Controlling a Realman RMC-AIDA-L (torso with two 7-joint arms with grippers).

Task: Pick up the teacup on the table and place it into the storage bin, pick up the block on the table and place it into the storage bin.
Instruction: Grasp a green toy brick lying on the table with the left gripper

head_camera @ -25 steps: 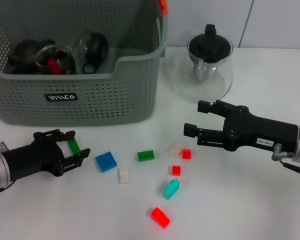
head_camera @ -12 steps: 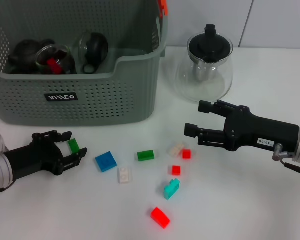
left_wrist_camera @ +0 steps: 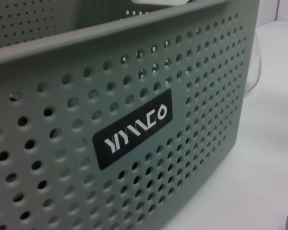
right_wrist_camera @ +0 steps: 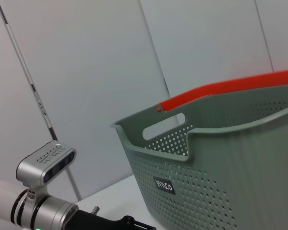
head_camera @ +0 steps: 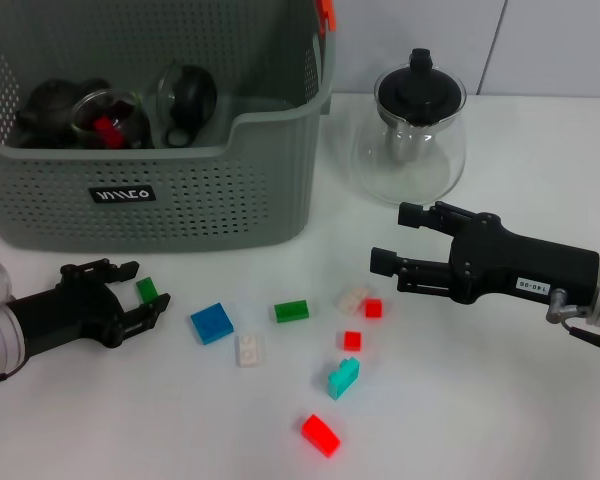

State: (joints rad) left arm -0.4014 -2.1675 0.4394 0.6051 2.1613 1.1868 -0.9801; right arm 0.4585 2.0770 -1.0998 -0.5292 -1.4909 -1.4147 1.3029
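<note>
The grey storage bin [head_camera: 250, 128] stands at the back left; its perforated side fills most of the left wrist view, and the bin [right_wrist_camera: 230, 163] also shows in the right wrist view. A glass teacup [head_camera: 108, 120] with a red piece in it lies inside, among teapots. A small green block [head_camera: 147, 290] lies on the table at the fingertips of my open left gripper [head_camera: 130, 292], which does not hold it. My right gripper [head_camera: 392, 238] hovers open and empty above the table, right of the loose blocks.
Loose blocks lie between the arms: blue [head_camera: 211, 323], white [head_camera: 248, 349], green [head_camera: 291, 311], beige [head_camera: 352, 298], two small red [head_camera: 373, 308], teal [head_camera: 343, 378] and a larger red one [head_camera: 321, 435]. A glass teapot [head_camera: 410, 135] stands behind the right gripper.
My left gripper has drawn back to the left, and the small green block now lies at its fingertips rather than deep between the fingers. The right arm has barely moved.
</note>
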